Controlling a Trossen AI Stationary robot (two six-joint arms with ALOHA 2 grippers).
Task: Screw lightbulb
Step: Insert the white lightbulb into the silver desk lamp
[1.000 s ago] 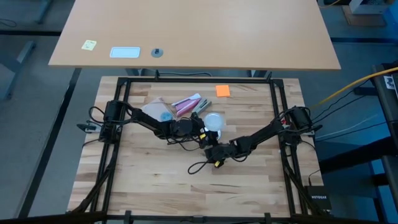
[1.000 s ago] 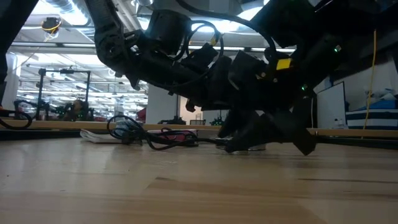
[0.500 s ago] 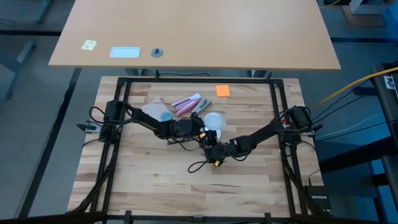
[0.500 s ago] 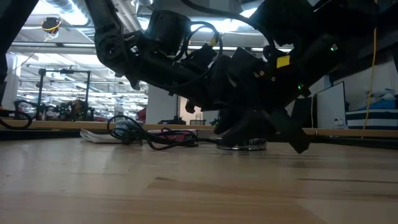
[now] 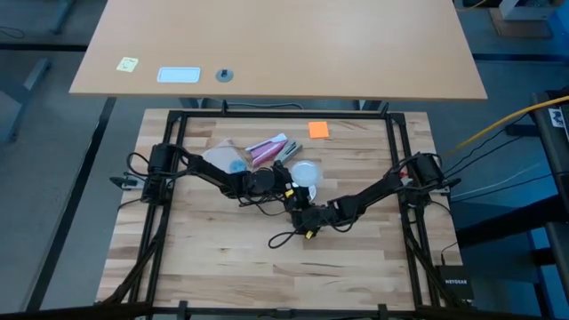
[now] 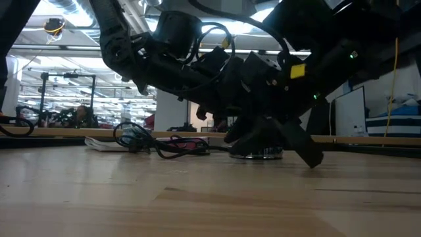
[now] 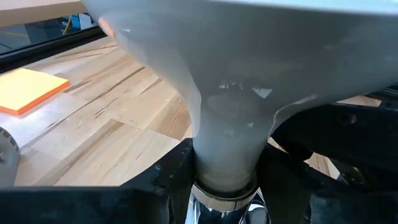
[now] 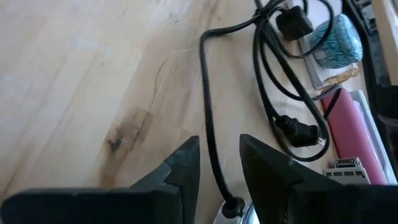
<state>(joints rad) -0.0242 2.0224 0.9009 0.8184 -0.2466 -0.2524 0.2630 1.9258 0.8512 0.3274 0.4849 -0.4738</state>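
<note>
Near the counter's middle, the left hand [image 5: 286, 187] pinches the lightbulb [image 5: 306, 173] at its neck, long axis upright, base down over the socket. The right hand [image 8: 219, 167], part spread, straddles the black cord [image 8: 208, 143] just at the socket [image 6: 258, 154]. The lightbulb looks frosted white.

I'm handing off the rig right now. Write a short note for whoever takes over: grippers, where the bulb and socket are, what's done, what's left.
Left gripper: shut on the lightbulb, gripping its neck just above the silver base.
Right gripper: low at mid-table, its fingers on either side of the black cord at the socket; whether it grips the socket is unclear.
Bulb: mid-table, base down over the socket.
Done: bulb picked up and brought to the socket.
Left: how far the base is threaded cannot be seen. Check the seating, finish screwing, release both.
</note>
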